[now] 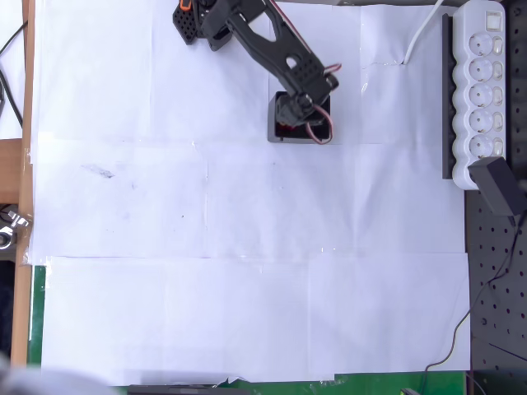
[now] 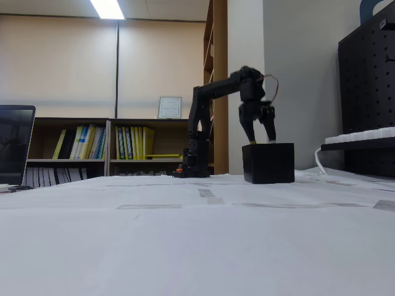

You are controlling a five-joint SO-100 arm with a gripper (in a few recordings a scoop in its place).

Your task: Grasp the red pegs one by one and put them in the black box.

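The black box (image 1: 272,125) stands on the white paper near the back of the table, and in the fixed view it is a small dark cube (image 2: 268,163). My gripper (image 1: 303,113) hangs straight over it, pointing down. Seen from the side, the gripper (image 2: 261,134) is open, its two fingers spread just above the box's top edge with nothing visible between them. A bit of dark red, the red pegs (image 1: 285,127), shows inside the box under the arm. The rest of the box's inside is hidden by the gripper.
A white power strip (image 1: 482,90) with a black adapter (image 1: 498,185) lies along the right side, beside a black pegboard (image 1: 494,288). The table's wooden edge (image 1: 18,247) runs down the left. A laptop (image 2: 15,145) stands at the far left in the fixed view.
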